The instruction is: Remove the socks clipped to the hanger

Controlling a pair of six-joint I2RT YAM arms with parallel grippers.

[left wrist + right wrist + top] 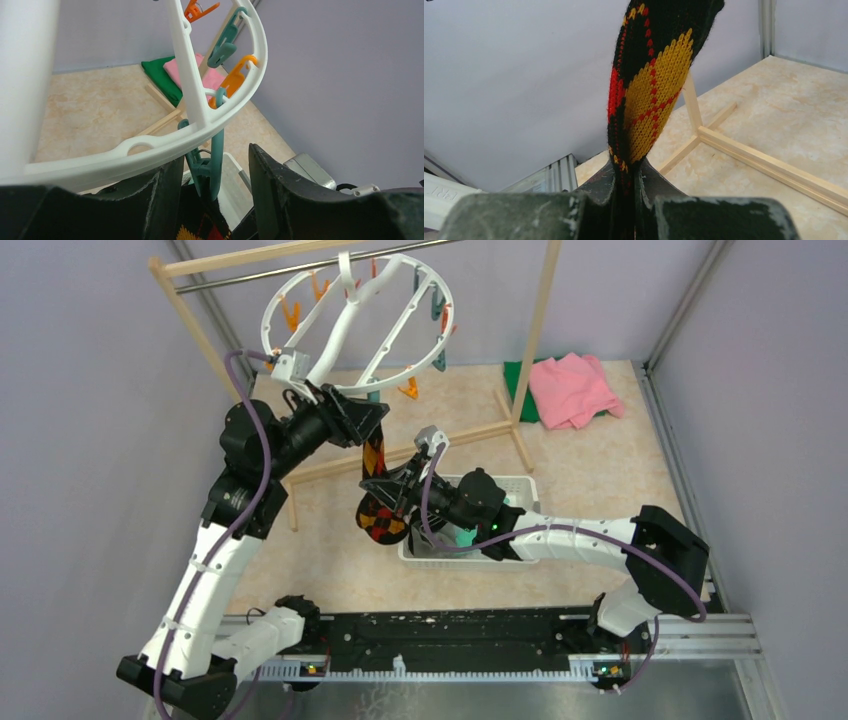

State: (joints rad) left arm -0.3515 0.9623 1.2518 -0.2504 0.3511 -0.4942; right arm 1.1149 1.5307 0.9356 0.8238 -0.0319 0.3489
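Sock [649,90] runs upright from right jaws to clip [214,162].

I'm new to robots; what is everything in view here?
table: one, beige, beneath everything
rack: one, wood and metal, table's back
hanger: one, white, hooked on rack
clips: several, orange and teal, on hanger's ring
sock: one, black-red-orange argyle, hanging from teal clip
basket: one, white, mid-table
pink cloth: one, pink, back right
green cloth: one, green, partly under pink cloth
left gripper: one, black, open around sock's clip
right gripper: one, black, shut on sock
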